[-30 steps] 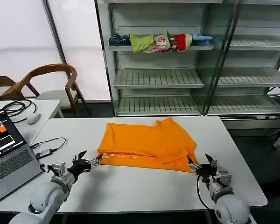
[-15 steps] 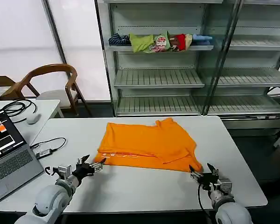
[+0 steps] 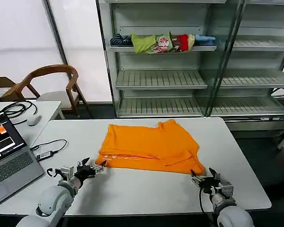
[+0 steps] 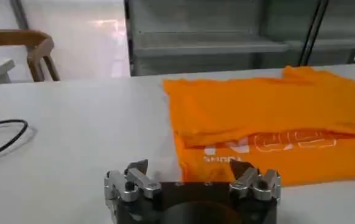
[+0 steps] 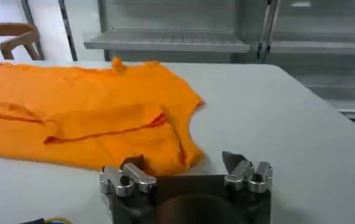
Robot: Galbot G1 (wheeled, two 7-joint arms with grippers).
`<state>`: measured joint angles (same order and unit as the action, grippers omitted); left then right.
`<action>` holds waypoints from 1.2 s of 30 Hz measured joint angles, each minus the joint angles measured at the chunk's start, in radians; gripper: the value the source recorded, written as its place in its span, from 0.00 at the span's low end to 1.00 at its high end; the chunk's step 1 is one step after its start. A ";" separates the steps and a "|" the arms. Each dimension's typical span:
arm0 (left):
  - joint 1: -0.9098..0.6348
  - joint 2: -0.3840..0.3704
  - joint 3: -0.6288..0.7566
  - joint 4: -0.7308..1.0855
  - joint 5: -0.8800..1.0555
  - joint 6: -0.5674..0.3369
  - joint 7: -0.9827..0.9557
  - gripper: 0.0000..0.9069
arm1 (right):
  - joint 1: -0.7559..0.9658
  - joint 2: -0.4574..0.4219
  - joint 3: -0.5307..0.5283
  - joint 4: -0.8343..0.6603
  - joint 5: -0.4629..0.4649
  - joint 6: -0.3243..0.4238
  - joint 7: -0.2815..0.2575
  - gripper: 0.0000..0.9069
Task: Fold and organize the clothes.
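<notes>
The shirt lies folded at the centre of the head frame, on the white table. Pale lettering runs along its near hem, at centre right of my left wrist frame; I cannot read the words.

My left gripper sits at lower left of the head frame, low over the table, fingers apart and pointing toward the shirt's near left corner, just short of the cloth and holding nothing. The forearm comes in from the bottom left corner.

My right gripper sits at lower right, also low over the table, fingers spread, just off the shirt's near right corner, empty. In my right wrist frame the two fingertips stand wide apart at bottom centre, with the orange hem just beyond them.

A laptop stands open at the left edge, a cable beside it. On a shelf at upper centre lies a heap of garments.
</notes>
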<state>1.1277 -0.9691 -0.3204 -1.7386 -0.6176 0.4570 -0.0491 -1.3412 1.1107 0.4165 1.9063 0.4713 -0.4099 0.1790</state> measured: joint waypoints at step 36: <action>0.005 -0.002 0.006 0.012 0.027 0.003 0.037 0.02 | 0.002 0.003 -0.006 -0.006 0.011 0.002 -0.007 0.00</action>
<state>1.1324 -0.9707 -0.3144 -1.7265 -0.5908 0.4603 -0.0122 -1.3394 1.1135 0.4107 1.9002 0.4820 -0.4082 0.1722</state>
